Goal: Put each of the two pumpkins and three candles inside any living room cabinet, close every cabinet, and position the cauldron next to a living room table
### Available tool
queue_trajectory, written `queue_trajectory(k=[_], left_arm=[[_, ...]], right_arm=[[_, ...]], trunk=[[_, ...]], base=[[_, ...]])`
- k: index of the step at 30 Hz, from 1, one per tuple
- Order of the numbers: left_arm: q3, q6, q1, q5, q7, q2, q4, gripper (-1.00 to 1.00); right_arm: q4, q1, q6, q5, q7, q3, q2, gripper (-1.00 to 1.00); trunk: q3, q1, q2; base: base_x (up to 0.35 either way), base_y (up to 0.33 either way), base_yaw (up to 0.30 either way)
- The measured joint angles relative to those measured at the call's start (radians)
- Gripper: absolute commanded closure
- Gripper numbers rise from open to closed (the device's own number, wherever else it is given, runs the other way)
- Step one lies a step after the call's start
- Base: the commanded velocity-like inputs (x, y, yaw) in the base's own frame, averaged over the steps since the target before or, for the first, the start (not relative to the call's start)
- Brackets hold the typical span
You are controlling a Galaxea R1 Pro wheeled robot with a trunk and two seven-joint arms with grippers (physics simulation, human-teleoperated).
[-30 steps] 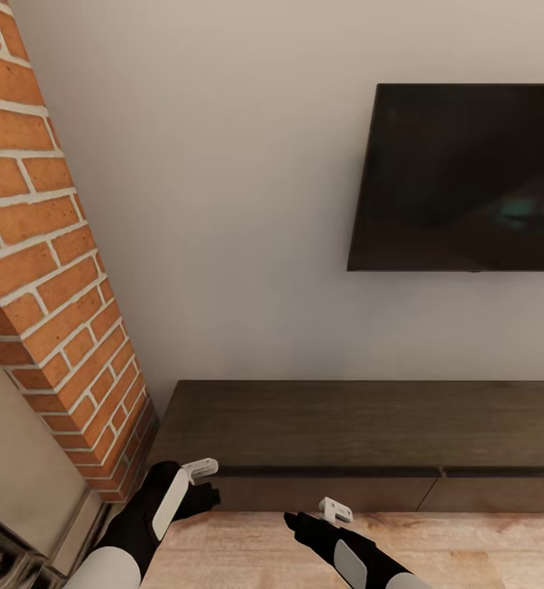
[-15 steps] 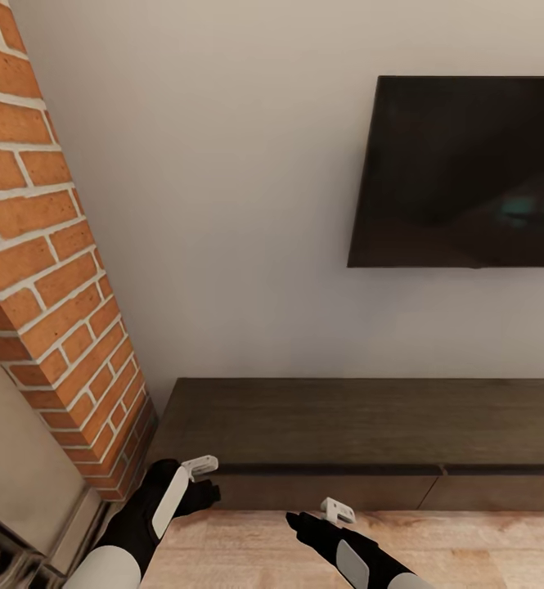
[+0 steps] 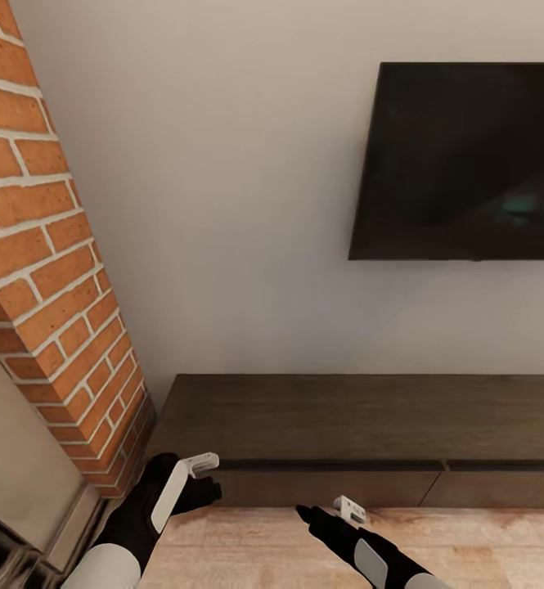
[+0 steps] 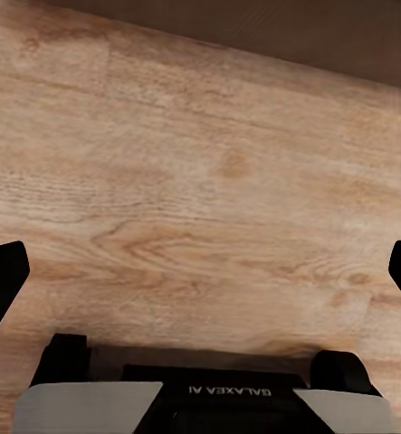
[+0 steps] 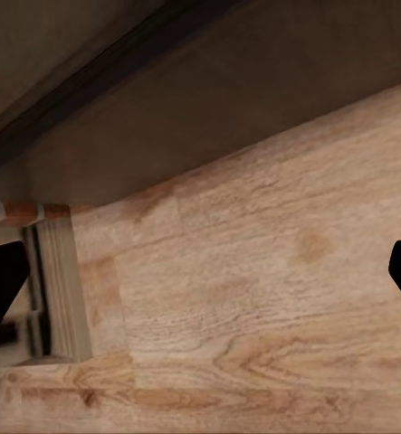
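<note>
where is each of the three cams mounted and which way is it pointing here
Head view: on the robot's head, facing the white wall with the TV and brick column, down over the cabinet; both forearms, the left gripper and right gripper show.
Left wrist view: on the left arm, looking down at the wood floor; its black fingertips sit at both edges.
Right wrist view: on the right arm, aimed at the cabinet's front and the floor; a fingertip shows.
Shared: floor and cabinet appear in all three.

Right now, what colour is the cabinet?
Dark brown wood, top and drawer fronts alike; the cabinet shows best in the head view.
</note>
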Motion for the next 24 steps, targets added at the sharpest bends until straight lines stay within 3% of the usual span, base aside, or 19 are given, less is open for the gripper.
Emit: queue_trajectory(k=[6,17,20,24], left_arm=[[-0.002,0.017,0.0,0.05,0.001,0.006,-0.012,-1.0],[-0.002,0.021,0.0,0.061,0.001,0.008,-0.013,-1.0],[-0.002,0.021,0.0,0.061,0.001,0.008,-0.013,-1.0],[-0.002,0.021,0.0,0.061,0.001,0.008,-0.013,-1.0]], right_arm=[[0.0,0.003,-0.002,-0.065,0.017,0.0,-0.006,-1.0],[0.028,0.003,-0.006,-0.094,0.117,0.001,-0.033,-1.0],[0.03,0.003,-0.007,-0.131,0.156,0.0,-0.041,-1.0],[0.032,0.003,-0.008,-0.208,0.255,0.0,-0.069,-1.0]], trunk=[[-0.019,0.023,-0.042],[-0.053,0.065,-0.119],[-0.063,0.077,-0.14],[-0.075,0.092,-0.168]], base=[[-0.172,0.0,0.0],[-0.057,0.0,0.0],[-0.156,0.0,0.0],[-0.212,0.0,0.0]])
